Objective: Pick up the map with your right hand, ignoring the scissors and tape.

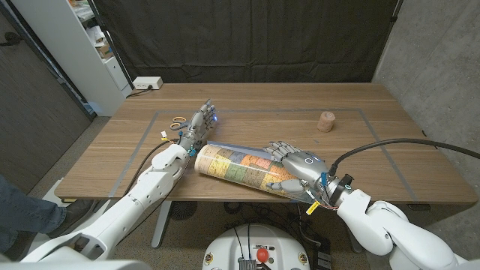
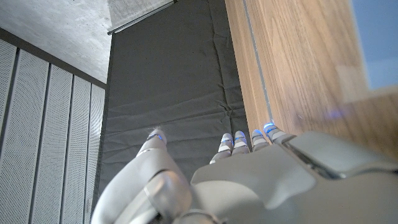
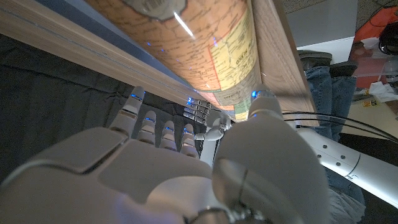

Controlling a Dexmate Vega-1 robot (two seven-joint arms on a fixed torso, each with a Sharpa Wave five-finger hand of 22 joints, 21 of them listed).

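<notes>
Head view shows the right hand (image 1: 292,166) open around one end of the rolled, multicoloured paper map (image 1: 234,165), fingers over the top of the roll and thumb on the near side, but the hand does not yet hold the map. The roll lies across the near part of the wooden table (image 1: 300,101), stretching from the right hand toward the left hand (image 1: 199,124).

Right wrist view shows the same open hand from behind: pale fingers (image 3: 163,134) and thumb reach up on either side of the printed yellow-and-orange surface of the map (image 3: 211,50), which runs along the table's edge. A person's jeans-clad leg (image 3: 323,78) shows past the hand, beyond the table.

The left hand is raised above the table just beyond the far end of the roll, fingers straight and close together, holding nothing. Left wrist view shows its fingertips (image 2: 239,138) pointing toward a dark curtain (image 2: 174,87).

Just beyond the left hand lie orange-handled scissors (image 1: 178,122). Well beyond the right hand, toward the far side, sits a small brown roll of tape (image 1: 325,121).
</notes>
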